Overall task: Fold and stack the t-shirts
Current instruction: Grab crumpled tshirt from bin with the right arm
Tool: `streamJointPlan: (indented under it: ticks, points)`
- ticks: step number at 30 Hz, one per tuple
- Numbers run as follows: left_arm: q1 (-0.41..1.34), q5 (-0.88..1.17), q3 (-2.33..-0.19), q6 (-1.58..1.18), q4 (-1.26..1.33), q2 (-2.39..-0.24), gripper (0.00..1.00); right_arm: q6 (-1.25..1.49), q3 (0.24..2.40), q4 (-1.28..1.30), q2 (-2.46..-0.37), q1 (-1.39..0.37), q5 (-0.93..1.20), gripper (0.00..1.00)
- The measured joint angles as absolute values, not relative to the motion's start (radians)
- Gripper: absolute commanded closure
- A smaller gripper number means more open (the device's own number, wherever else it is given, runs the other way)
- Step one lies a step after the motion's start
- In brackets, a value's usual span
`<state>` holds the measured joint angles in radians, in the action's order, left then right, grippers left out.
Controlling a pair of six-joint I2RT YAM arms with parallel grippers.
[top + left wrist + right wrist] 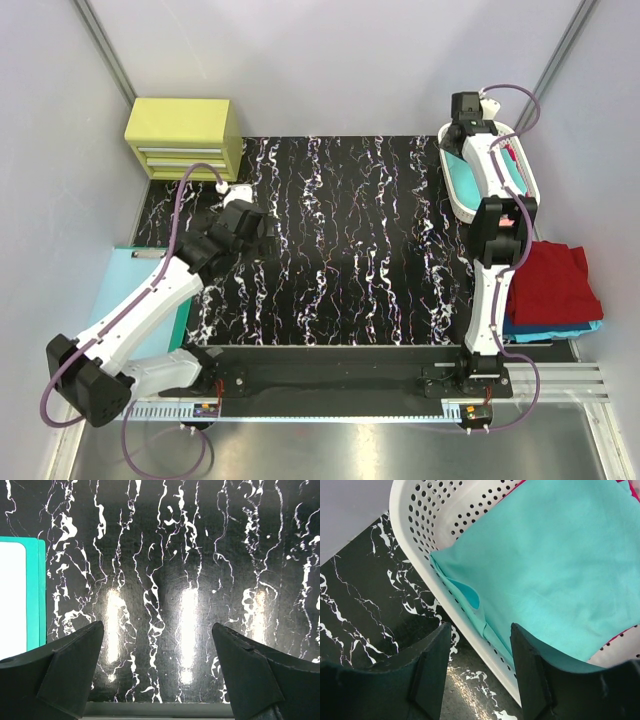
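Currently the mint-teal t-shirt (pixel 555 565) lies in the white basket (pixel 415 525) at the counter's (pixel 350 250) far right corner. The right tool (pixel 480 625) hangs over the shirt's edge at the basket rim, half apart; I cannot tell whether it pinches cloth. The left tool (pixel 157 624) gapes wide above the counter near its left edge.

Glossy black white-veined tabletop (pixel 190 555); white perforated plastic basket (pixel 420 525); soft matt cloth mint-teal t-shirt (pixel 550 570); matt black plastic on my right fingers (pixel 427 675).
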<state>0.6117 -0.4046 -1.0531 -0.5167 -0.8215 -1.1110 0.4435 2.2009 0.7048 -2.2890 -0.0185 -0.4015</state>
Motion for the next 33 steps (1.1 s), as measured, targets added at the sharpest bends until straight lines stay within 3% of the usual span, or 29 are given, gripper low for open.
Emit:
streamJointPlan:
  ticks: [13,30,33]
  points:
    - [0.614,-0.404,-1.053,-0.516,-0.822,-1.161,0.04,0.451,2.200,0.703,-2.368,0.029,-0.321,0.41]
    - [0.616,-0.404,-1.053,-0.516,-0.823,-1.209,0.04,0.469,2.207,0.699,-2.412,0.060,-0.244,0.49]
    - [0.618,-0.404,-1.053,-0.516,-0.822,-1.213,0.04,0.469,2.207,0.699,-2.412,0.060,-0.241,0.60]
